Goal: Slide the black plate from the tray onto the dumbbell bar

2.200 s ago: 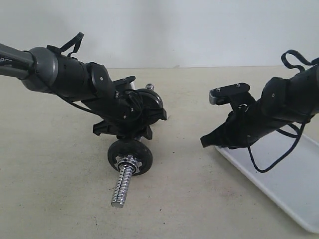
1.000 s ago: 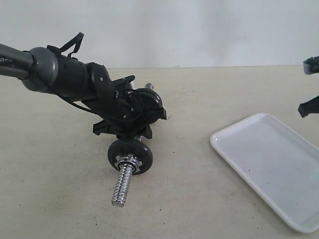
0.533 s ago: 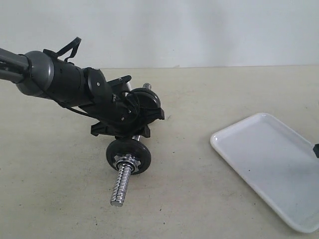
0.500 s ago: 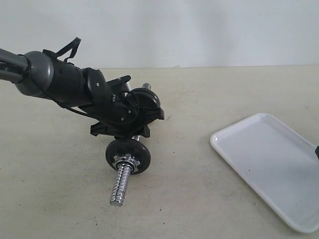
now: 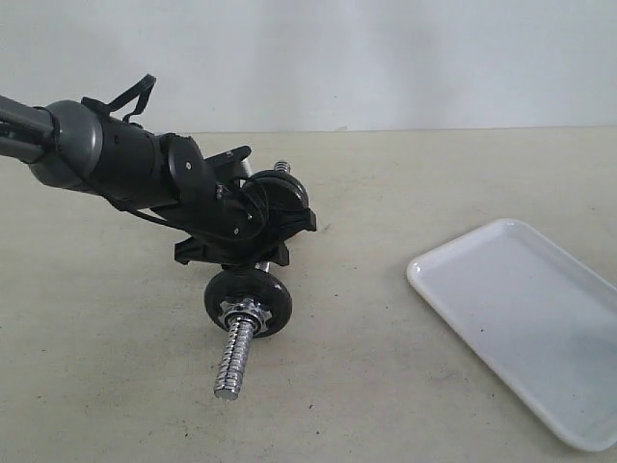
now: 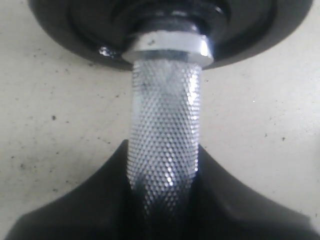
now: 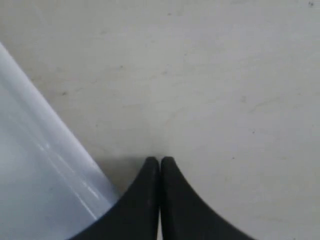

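The chrome dumbbell bar (image 5: 234, 355) points toward the front of the table, and my left gripper (image 5: 234, 249) is shut on its knurled handle (image 6: 165, 125). A black plate (image 5: 248, 302) is on the bar's near end, with a chrome collar nut (image 5: 244, 311) in front of it. A second black disc (image 5: 286, 199) is at the bar's far end, beside the gripper. The white tray (image 5: 521, 318) lies at the right with nothing on it. My right gripper (image 7: 160, 161) is shut and empty over bare table, next to the tray's rim (image 7: 55, 150). It is out of the exterior view.
The beige table (image 5: 386, 174) runs back to a white wall. The left arm (image 5: 106, 159) reaches in from the left edge. The tray lies at an angle against the right front corner.
The right arm has drawn back off the right edge of the exterior view. The left arm has shifted slightly left, still holding the bar.
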